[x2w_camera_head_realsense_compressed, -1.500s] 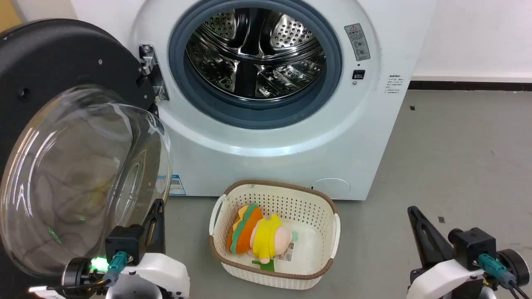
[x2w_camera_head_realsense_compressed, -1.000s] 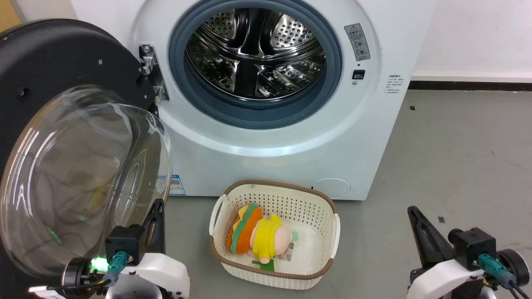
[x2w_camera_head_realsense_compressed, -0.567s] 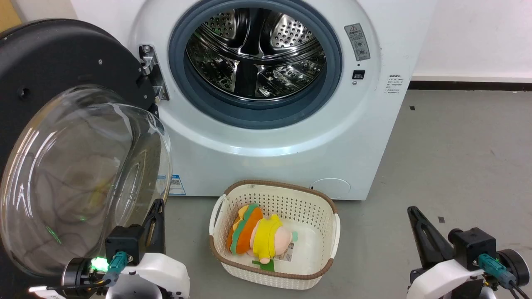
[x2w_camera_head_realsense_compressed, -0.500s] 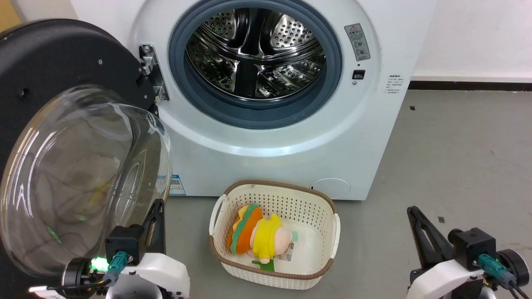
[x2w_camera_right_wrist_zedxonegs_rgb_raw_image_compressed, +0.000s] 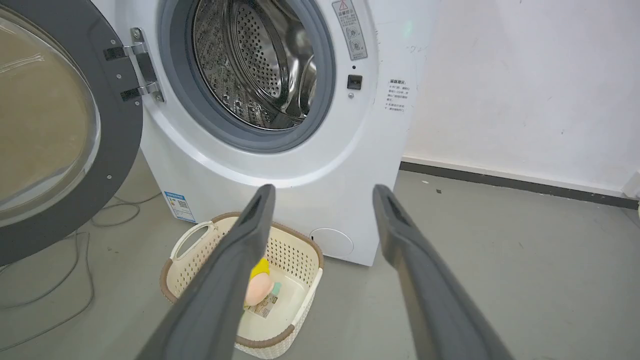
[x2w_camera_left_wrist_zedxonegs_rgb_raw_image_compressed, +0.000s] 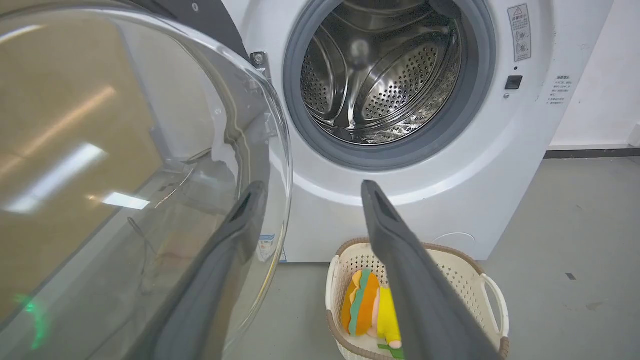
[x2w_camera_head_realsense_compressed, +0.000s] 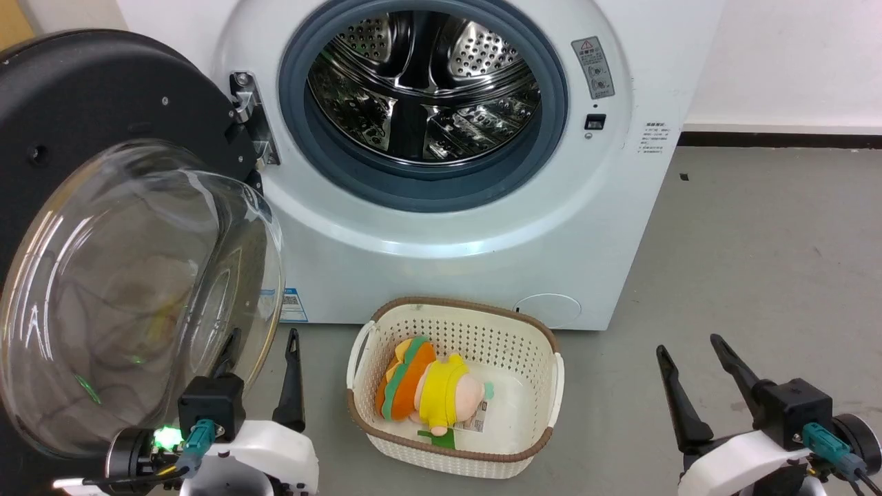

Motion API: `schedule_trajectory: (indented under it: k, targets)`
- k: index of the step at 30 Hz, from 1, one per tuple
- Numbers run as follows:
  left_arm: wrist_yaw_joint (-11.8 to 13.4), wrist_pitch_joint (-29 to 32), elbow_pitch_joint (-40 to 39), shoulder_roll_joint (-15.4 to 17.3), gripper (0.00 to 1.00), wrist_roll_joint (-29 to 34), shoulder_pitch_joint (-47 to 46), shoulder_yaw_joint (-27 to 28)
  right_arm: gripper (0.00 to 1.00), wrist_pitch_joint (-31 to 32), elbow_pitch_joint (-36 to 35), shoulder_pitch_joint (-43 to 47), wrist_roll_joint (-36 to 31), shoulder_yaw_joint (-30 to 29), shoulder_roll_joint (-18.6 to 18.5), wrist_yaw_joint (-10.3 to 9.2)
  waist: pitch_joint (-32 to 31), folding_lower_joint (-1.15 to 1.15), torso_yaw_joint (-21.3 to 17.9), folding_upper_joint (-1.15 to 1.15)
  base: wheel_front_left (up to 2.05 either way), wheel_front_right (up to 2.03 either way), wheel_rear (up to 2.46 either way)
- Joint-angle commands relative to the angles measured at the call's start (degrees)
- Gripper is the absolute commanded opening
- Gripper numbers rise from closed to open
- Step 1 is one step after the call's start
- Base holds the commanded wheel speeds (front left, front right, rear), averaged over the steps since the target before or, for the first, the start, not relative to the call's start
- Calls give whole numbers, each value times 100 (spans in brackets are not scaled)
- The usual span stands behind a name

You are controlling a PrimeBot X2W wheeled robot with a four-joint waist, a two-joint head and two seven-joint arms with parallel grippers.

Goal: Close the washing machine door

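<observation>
Grey smooth floor (x2w_camera_head_realsense_compressed: 758,241) and a plain white wall (x2w_camera_head_realsense_compressed: 792,62) make the background. Against the wall stands the white boxy front-loading washing machine (x2w_camera_head_realsense_compressed: 427,275), its painted front glossy and curved. The large round black-rimmed washing machine door (x2w_camera_head_realsense_compressed: 89,89) hangs wide open at the machine's left side on a metal hinge (x2w_camera_head_realsense_compressed: 251,117), and its clear bulging glass bowl (x2w_camera_head_realsense_compressed: 124,289) points out into the room. In my judgement the task is not yet begun: the whole swing to the opening and the final latch are left. The perforated shiny steel drum (x2w_camera_head_realsense_compressed: 420,89) looks empty inside the soft grey rubber ring (x2w_camera_head_realsense_compressed: 441,189). A cream perforated plastic basket (x2w_camera_head_realsense_compressed: 455,331) with a brown rim sits on the floor before the machine and holds a soft yellow and orange plush toy (x2w_camera_head_realsense_compressed: 427,389). The left gripper (x2w_camera_head_realsense_compressed: 262,337) is spread wide and holds nothing; one finger lies just beside the bowl's edge, and I cannot tell if it touches. The right gripper (x2w_camera_head_realsense_compressed: 689,346) is also spread and empty, well apart from the door.
</observation>
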Motion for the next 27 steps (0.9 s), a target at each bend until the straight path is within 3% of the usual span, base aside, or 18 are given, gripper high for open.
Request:
schedule_trajectory:
  k: [1,2,3,5,16,27]
  targets:
    - [45,-50,5,6,100,-6,-46,-15,100,-63,-27,-14,54,-23,3,0,4,0,5,0,0,0,0]
    - [59,-62,0,10,100,-2,-56,-23,100,-75,-33,-16,68,-31,3,1,8,0,11,0,0,0,0]
    - [74,-74,-8,14,56,2,-68,-30,100,-87,-38,-18,81,-39,4,1,11,0,16,0,0,0,0]
    - [101,-98,-25,25,0,10,-92,-47,100,-111,-48,-24,109,-54,4,1,19,0,31,0,0,0,0]
    - [167,-230,-264,89,0,-59,-321,-73,100,-243,-102,-49,226,-99,7,1,81,0,193,0,0,0,0]
    - [-19,-361,-705,33,0,-433,-775,210,100,-374,-150,-79,312,-148,9,1,173,0,447,0,0,0,0]
